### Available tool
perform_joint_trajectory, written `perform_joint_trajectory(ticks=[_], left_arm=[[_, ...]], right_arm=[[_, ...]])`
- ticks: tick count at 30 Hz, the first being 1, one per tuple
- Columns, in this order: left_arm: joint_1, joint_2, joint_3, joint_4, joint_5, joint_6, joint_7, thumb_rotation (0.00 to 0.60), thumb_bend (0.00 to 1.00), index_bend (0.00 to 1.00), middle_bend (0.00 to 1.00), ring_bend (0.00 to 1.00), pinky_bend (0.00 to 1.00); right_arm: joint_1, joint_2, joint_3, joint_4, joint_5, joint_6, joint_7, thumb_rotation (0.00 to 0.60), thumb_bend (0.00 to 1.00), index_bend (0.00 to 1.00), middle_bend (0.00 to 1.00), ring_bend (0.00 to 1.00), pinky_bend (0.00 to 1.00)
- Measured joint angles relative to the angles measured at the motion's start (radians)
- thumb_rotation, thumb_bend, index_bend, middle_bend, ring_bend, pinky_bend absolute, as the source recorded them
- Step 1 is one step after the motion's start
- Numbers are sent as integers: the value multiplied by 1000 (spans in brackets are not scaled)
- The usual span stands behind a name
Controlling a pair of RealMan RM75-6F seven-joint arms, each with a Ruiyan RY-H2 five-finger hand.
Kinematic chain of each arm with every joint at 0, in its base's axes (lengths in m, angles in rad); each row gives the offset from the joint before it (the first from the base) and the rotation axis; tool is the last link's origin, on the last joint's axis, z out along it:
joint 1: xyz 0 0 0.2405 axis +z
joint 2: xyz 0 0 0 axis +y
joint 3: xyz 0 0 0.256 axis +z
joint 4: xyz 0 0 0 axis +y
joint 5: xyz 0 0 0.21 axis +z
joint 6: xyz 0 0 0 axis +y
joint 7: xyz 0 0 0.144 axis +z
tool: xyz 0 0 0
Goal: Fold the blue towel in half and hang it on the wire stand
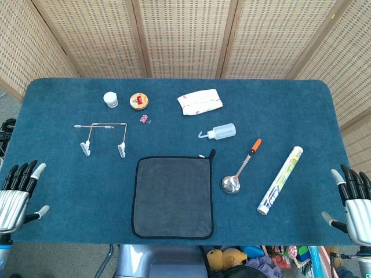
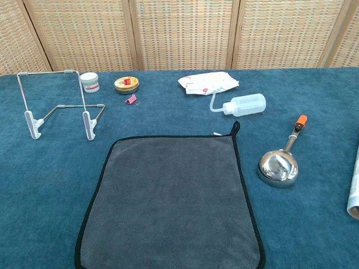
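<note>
I have the table (image 1: 52, 116) in front of me, covered in blue-green cloth, and nothing is started yet. The towel (image 1: 173, 197) lies flat and unfolded midway between my two hands; it reads grey with a black edge and a small hanging loop at its far right corner, though the task calls it blue.

My left hand (image 1: 18, 191) hovers at the near left edge, fingers spread wide, holding nothing. My right hand (image 1: 355, 200) mirrors it at the near right edge, equally spread and empty. Both are well apart from the towel.

The foil roll (image 1: 281, 180) sits inward of my right hand, then the ladle (image 1: 237, 172) closer still to the towel's right edge. The wire stand (image 1: 103, 138) stands ahead of my left hand, beyond the towel's far left corner.

My worries: sweeping the right hand inward could knock the roll or ladle. The stand looks light, so draping a thick folded towel over it could tip or slide it. Pinching flat cloth off a cloth surface may slip or snag.
</note>
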Motion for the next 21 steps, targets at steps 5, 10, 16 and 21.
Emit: perform_joint_trajectory(ticks=[5,10,16,21], left_arm=[[1,-1,-4,1,1,-8,0,600,140,0,0,0,0],[-3,-5,-6,8,5,-29,-3,600,141,0,0,0,0],[-43,-19,-13,40,32,-83,-19,600,147,0,0,0,0],[-93,-49,-18,112,90,-120,-41,600,151,0,0,0,0]], right_arm=[[-1,-1,0,1,-1,4,-1,600,0,0,0,0,0],[-2,2,1,-2,-1,5,3,600,0,0,0,0,0],[-3,5,7,-7,10,8,2,600,0,0,0,0,0],[-2,6,11,-10,23,3,-3,600,0,0,0,0,0]])
